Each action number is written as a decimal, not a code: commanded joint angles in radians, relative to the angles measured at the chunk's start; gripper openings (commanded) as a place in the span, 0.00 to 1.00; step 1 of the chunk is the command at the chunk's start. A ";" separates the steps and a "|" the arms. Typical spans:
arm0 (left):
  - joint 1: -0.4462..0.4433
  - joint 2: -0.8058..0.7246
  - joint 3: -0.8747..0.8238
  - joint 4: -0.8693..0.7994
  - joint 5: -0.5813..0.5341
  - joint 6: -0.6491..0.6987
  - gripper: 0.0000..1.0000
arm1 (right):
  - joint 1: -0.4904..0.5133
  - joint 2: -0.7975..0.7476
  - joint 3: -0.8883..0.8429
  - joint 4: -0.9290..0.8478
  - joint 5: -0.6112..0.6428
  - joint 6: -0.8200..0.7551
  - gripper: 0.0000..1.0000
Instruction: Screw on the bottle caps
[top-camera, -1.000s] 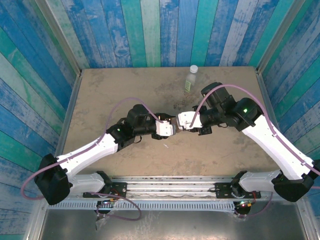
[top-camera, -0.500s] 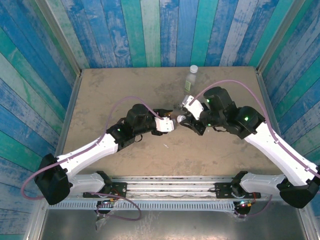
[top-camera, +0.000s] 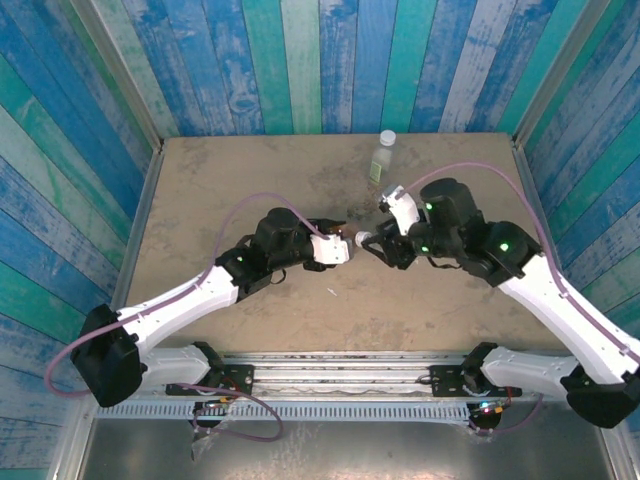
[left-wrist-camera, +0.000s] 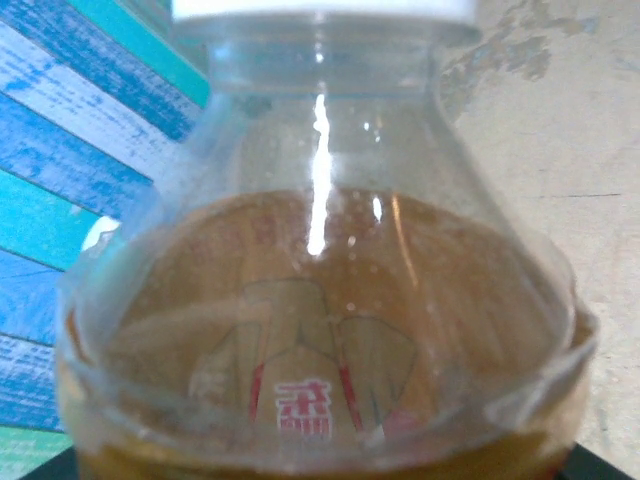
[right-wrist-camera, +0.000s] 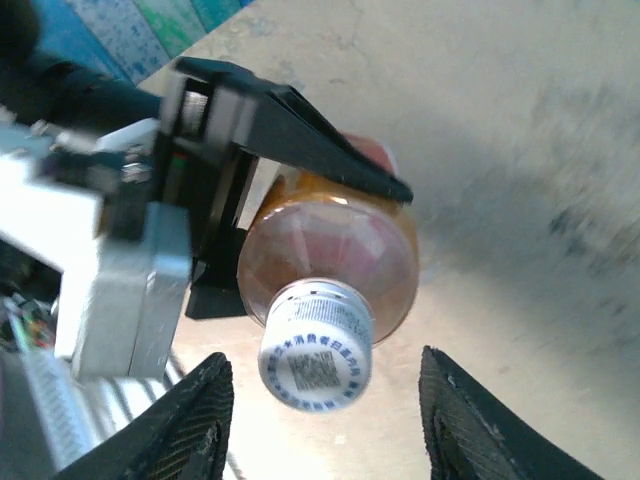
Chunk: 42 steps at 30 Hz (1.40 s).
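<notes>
My left gripper (top-camera: 342, 244) is shut on the amber bottle (right-wrist-camera: 330, 250), holding it on its side above the middle of the table. The bottle's neck points toward the right arm. Its white cap (right-wrist-camera: 316, 358) sits on the neck, printed top facing the right wrist camera. My right gripper (right-wrist-camera: 325, 425) is open, and its two fingers stand clear of the cap on either side. In the left wrist view the amber bottle (left-wrist-camera: 320, 330) is seen close up, its cap (left-wrist-camera: 320, 8) at the top edge. The pale bottle with the green label (top-camera: 380, 160) stands upright at the back of the table, a white cap (top-camera: 387, 137) on it.
A thin white scrap (top-camera: 331, 293) lies on the table in front of the left gripper. Blue and green plank walls close in the table (top-camera: 220, 190) on three sides. Both arms meet over the table's middle.
The right gripper, which was shut on the amber bottle's cap, has turned and opened off it. The right wrist has drawn back slightly to the right. The left gripper has kept holding the bottle.
</notes>
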 joint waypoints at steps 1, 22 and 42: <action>-0.002 -0.002 0.017 -0.046 0.162 0.008 0.56 | -0.004 -0.054 0.027 -0.085 -0.041 -0.463 0.60; 0.002 0.047 0.077 -0.125 0.341 0.000 0.57 | 0.041 0.098 0.217 -0.375 -0.178 -0.984 0.44; 0.002 0.047 0.082 -0.121 0.344 -0.032 0.57 | 0.061 0.134 0.205 -0.346 -0.172 -0.965 0.40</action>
